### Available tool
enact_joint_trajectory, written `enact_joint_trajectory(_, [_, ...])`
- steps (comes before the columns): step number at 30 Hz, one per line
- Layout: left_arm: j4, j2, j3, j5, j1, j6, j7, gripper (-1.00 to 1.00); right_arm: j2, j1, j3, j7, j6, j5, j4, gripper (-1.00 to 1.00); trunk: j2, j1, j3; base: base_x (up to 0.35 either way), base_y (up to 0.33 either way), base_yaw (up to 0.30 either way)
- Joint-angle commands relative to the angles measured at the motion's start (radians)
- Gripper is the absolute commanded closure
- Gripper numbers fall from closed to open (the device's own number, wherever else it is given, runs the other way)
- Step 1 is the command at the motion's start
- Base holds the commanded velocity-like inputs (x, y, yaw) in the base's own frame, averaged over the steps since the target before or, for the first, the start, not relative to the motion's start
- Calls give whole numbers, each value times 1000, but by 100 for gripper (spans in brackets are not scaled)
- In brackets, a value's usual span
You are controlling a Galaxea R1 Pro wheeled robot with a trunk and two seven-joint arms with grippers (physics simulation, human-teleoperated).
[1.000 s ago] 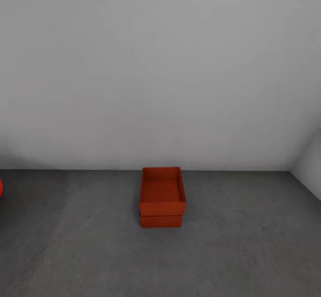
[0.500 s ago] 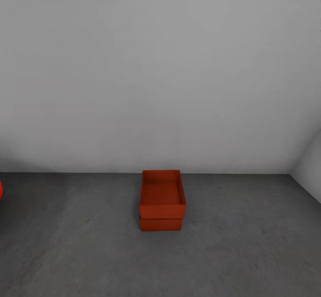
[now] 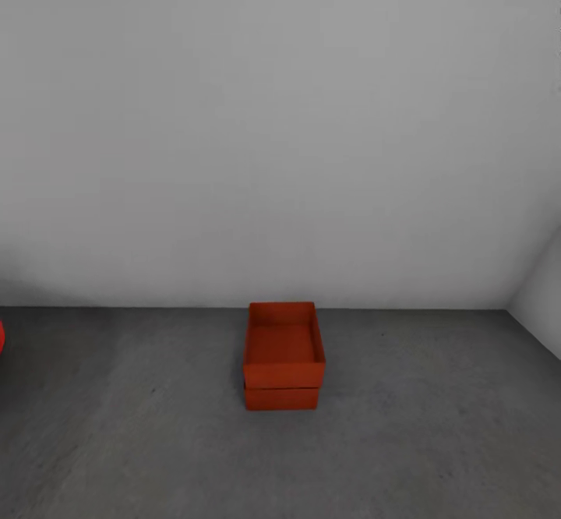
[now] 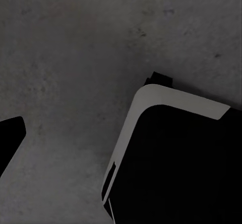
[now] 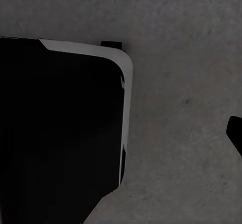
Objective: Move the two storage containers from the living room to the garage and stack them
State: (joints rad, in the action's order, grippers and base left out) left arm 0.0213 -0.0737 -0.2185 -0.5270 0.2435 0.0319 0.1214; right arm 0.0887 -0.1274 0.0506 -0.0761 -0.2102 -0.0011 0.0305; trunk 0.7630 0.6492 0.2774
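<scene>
At the far left edge a red shape (image 3: 1, 335) is cut off — too little shows to name it. Mid-floor, near the plain white-grey wall (image 3: 280, 129), the two storage containers (image 3: 283, 355) sit stacked, thin-walled, open-topped, red-orange. The floor (image 3: 436, 425) is rough dark grey concrete; the wrist views show a black, white-edged robot body (image 4: 176, 153) over it, and I cannot tell how either gripper's fingers stand.

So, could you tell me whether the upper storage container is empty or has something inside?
Empty. In the head view, the upper container sits stacked on the lower container, and its open top shows only bare red-orange bottom and walls.
</scene>
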Motion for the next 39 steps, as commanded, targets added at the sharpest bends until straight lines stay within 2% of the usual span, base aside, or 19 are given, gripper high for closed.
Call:
enact_joint_trajectory(1, [0,0,-9,-8,0,2,3,-100,0,-1,5,-2,-6,0,3,-100,1,0,0,0,0,0])
enact_joint_trajectory(39, [0,0,-9,-8,0,2,3,-100,-1,-1,5,-2,-8,1,3,-100,1,0,-60,0,0,0])
